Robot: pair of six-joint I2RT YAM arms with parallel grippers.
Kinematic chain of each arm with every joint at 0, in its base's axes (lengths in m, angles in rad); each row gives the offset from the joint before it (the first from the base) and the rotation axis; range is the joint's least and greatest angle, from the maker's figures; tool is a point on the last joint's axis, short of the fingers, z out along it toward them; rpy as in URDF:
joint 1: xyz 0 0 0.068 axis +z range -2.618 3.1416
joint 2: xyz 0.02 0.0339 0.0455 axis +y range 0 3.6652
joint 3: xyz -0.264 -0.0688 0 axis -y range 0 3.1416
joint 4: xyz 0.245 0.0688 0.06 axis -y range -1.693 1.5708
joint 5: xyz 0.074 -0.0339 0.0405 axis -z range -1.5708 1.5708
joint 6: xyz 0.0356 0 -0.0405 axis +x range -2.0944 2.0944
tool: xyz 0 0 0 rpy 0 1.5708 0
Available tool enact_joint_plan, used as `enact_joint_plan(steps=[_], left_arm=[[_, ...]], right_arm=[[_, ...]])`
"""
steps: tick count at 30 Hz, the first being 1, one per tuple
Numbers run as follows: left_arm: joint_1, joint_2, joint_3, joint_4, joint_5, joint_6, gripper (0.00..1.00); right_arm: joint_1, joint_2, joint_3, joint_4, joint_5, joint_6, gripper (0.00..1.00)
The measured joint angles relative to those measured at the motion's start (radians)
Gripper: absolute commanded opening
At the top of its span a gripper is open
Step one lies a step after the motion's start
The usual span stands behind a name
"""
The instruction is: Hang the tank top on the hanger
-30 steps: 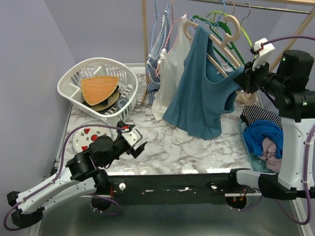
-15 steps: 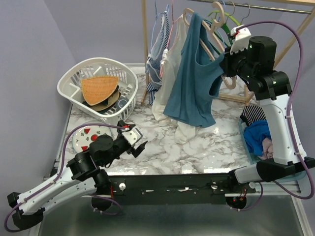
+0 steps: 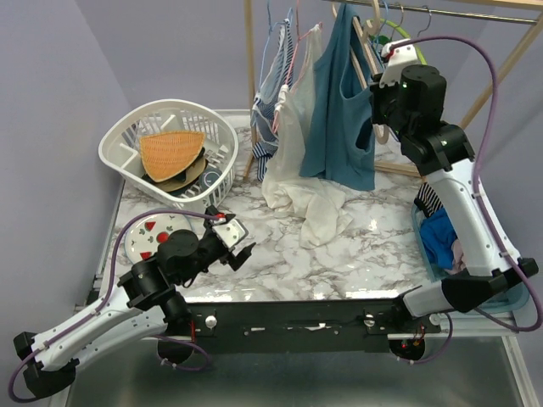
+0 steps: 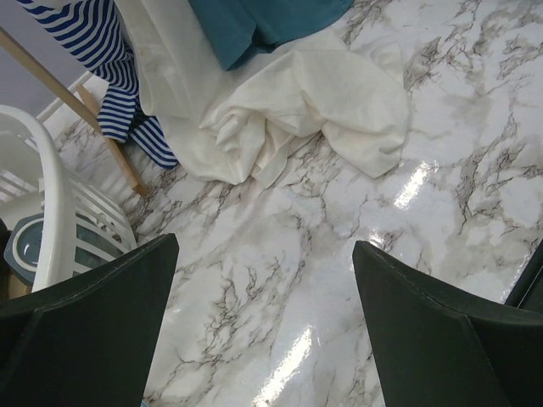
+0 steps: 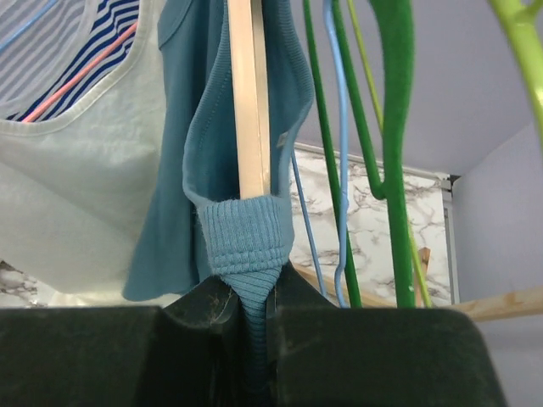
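Note:
The teal-blue tank top (image 3: 339, 127) hangs from the rack at the back, draped over the beige hanger (image 3: 370, 34). My right gripper (image 3: 379, 102) is raised beside it and shut on one of its straps. In the right wrist view the ribbed strap (image 5: 246, 242) is pinched between the jaws, looped over the hanger's beige arm (image 5: 250, 93). My left gripper (image 3: 240, 254) is low over the marble table (image 3: 356, 254) at the front left, open and empty. Its fingers (image 4: 85, 331) frame bare marble.
A long cream-white garment (image 3: 310, 212) trails onto the table. A blue-white striped garment (image 3: 276, 93) hangs left of it. Green hangers (image 5: 394, 127) and a thin blue hanger (image 5: 339, 153) hang to the right. A white basket (image 3: 170, 153), a plate (image 3: 153, 233) and a clothes bin (image 3: 450, 246) stand around.
My right gripper has swung left and back toward the rack with the strap. The tank top has moved back with it, still on the hanger. The left arm has barely moved.

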Motion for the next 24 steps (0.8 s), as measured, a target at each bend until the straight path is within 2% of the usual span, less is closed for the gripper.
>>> enact_joint_plan(steps=[12, 24], left_arm=[[0.006, 0.0, 0.0, 0.001, 0.014, -0.002, 0.99], [0.011, 0.0, 0.0, 0.003, 0.015, -0.003, 0.99]], right_arm=[[0.055, 0.161, 0.038, 0.093, 0.151, 0.013, 0.0], [0.061, 0.232, 0.082, 0.13, 0.194, 0.003, 0.0]])
